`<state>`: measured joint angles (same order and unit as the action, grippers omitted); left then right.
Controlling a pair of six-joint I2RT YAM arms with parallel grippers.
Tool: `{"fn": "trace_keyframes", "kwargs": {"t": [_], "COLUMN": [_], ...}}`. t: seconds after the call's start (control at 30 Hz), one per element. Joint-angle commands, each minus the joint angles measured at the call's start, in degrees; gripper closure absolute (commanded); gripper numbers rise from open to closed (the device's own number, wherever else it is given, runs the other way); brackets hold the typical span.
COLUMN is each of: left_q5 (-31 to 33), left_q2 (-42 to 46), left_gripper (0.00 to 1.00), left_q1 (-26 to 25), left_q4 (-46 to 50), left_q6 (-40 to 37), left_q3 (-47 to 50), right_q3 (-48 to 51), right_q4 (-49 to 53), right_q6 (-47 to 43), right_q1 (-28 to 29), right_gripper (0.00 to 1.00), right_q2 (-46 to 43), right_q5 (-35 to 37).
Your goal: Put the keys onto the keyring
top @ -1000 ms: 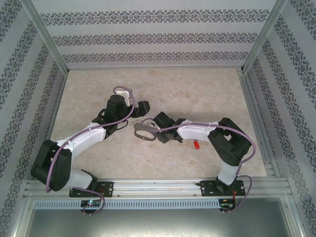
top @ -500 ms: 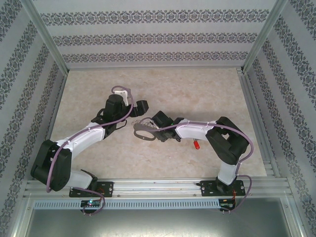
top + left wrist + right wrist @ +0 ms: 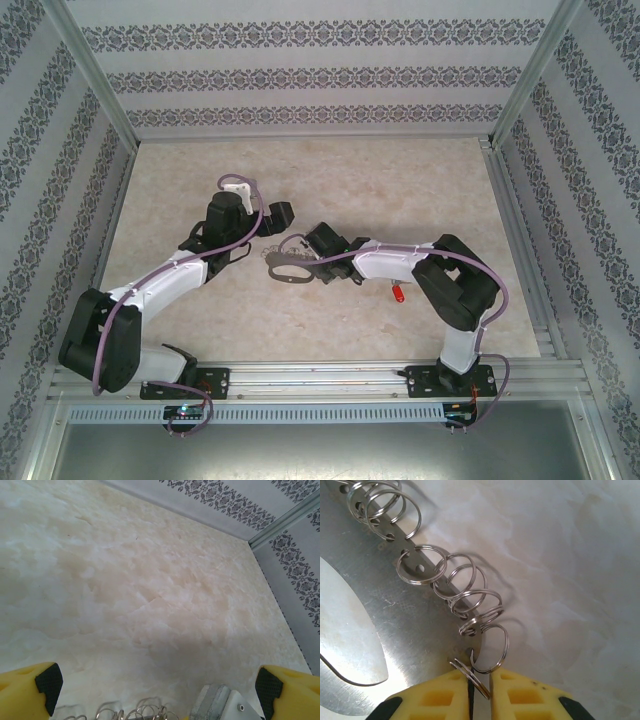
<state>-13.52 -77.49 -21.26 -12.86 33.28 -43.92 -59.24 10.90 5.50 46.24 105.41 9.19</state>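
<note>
Two claws meet near the middle of the table [image 3: 400, 180], and the one to watch is your right claw [image 3: 480, 692]. Its yellow fingers [image 3: 530, 697] stand almost together, with only a narrow slit left between them. The thin double wire of the end ring [image 3: 470, 676] runs slantwise across that slit from one finger to the other, so you have a pinch on that ring and on nothing else. That ring hangs from the last hole in the flat metal edge of the keyring [image 3: 405, 627], which lies on the table with its other small rings [image 3: 465, 587] strung in a row leading away from the fingertips. From above, you see the keyring lying flat just off the right claw's tip, between the two claws. Your left claw [image 3: 156, 685] is wide open, its black pads [image 3: 47, 682] far apart at either side of the wrist view, gripping nothing and touching nothing. A few of the small rings peek in at the bottom edge between the pads. The key [image 3: 398, 294], red-headed, lies on the table on the near side of your right forearm, well apart from the keyring and from both claws, and is not on any ring.
</note>
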Motion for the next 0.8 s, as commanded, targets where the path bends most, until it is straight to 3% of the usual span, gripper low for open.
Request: {"fn": "trace_keyframes", "kwargs": {"t": [0.0, 0.53, 0.77], "left_q5": [-0.74, -0.84, -0.87], "left_q2": [1.13, 2.13, 2.34], "left_gripper": [0.0, 0.0, 0.0], "left_q1": [0.76, 0.71, 0.78], "left_q4": [-0.06, 0.86, 0.91], "left_q6": [-0.45, -0.71, -0.52], "left_q3": [0.48, 0.96, 1.38], "right_q3": [0.19, 6.92, 8.97], "right_q4": [0.27, 0.27, -1.67], "right_q6": [-0.36, 9.48, 12.52], "right_q1": [-0.24, -0.22, -3.17], "right_gripper": [0.83, 0.82, 0.73], "right_q2": [-1.53, -8.4, -11.37], "right_q5": [-0.11, -12.34, -12.8]}}
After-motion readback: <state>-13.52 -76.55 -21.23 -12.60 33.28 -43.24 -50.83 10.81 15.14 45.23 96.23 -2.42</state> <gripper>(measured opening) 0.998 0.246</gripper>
